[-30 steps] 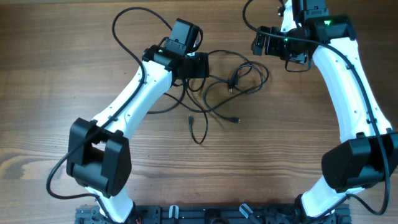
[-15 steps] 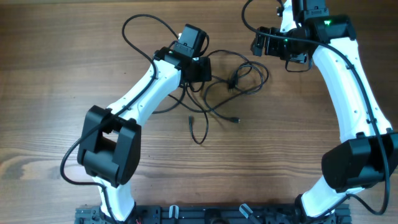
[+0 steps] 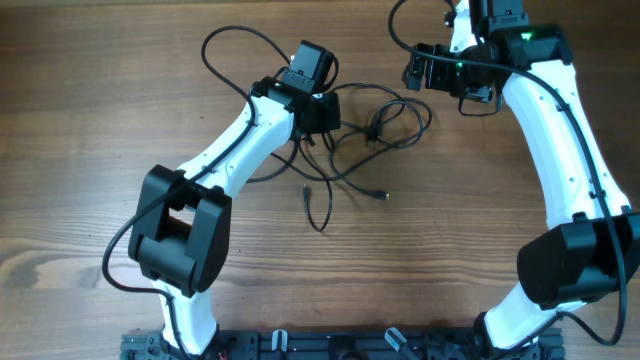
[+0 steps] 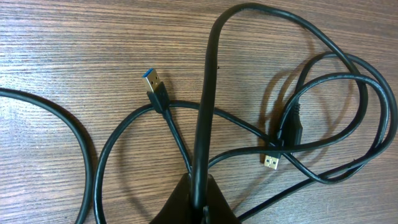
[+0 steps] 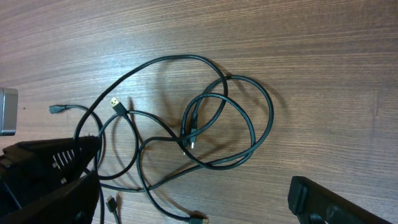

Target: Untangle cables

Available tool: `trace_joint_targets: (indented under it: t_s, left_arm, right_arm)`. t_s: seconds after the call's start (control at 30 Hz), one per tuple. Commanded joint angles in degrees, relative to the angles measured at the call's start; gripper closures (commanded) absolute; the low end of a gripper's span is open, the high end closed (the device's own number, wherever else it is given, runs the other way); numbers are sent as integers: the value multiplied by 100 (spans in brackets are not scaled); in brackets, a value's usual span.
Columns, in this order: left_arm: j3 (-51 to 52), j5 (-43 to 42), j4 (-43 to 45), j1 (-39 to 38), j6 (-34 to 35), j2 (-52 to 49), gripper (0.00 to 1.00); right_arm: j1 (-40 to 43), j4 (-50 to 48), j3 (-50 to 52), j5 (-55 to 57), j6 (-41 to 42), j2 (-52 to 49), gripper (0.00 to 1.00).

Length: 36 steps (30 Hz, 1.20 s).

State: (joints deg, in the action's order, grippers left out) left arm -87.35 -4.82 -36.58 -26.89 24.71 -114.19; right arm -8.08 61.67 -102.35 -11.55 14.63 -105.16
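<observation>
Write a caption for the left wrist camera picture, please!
Left gripper pinches one black cable above a tangle of cables on the wooden table.

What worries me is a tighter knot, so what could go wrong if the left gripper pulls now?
1. The left gripper is shut on one strand that runs on into the overlapping loops; pulling may cinch the crossings near the gold-tipped plug.
2. The right gripper is open and apart from the cables, so nothing anchors them; the whole bundle may simply drag along.
3. The blue-tipped plug lies close by the held strand and could snag.
</observation>
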Motion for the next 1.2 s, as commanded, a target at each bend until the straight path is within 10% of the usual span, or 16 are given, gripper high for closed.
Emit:
trace_joint_targets:
  t_s: [0.0,0.63,1.03,1.17]
  left_arm:
    - [-66,-129,85,-7,13,-55,96]
    - [-118,-4621,1545,1233,-122,2693,96]
    - [-118,-5268,7202,1523,3600,2758,96]
    - [-118,-4809,7510,1709,4476,2758,96]
  right_arm:
    - [-11,-17,48,-68,-92,-138,0]
    - [-11,-184,48,-90,-90,-138,0]
    - [-11,-271,48,-90,-92,-140,0]
    - [-11,-289,48,-177,-101,-138,1]
